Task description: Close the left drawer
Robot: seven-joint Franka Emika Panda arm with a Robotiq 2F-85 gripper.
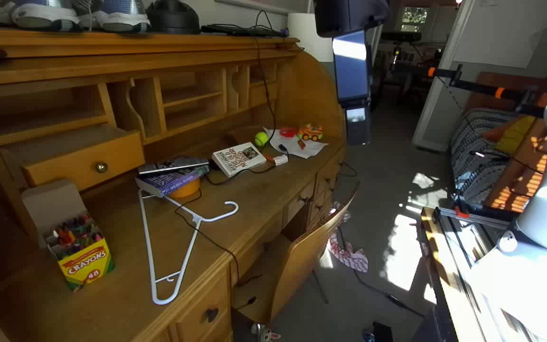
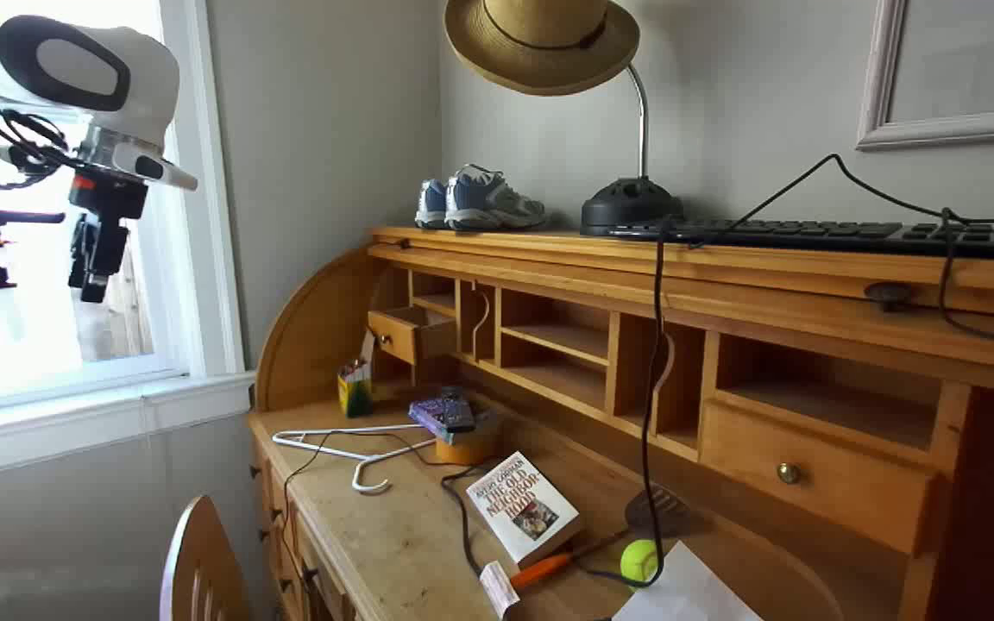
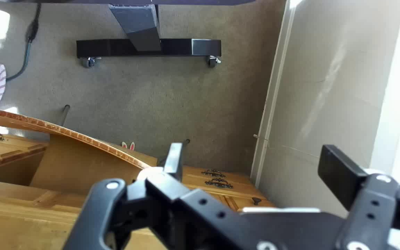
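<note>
Here's the flat-fronted wooden drawer, jutting out middle left in an exterior view, round knob probably brass; blocky black gripper, fingers wide apart.

White arm, black screw-studded claw

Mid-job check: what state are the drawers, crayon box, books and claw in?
Left drawer: pulled open
Right small drawer: shut or nearly so
Lower desk drawers: those in view look shut
Crayon box: open at the top
White paperback: shut, cover up
Purple book: looks shut
Claw: open, holding nothing
</note>
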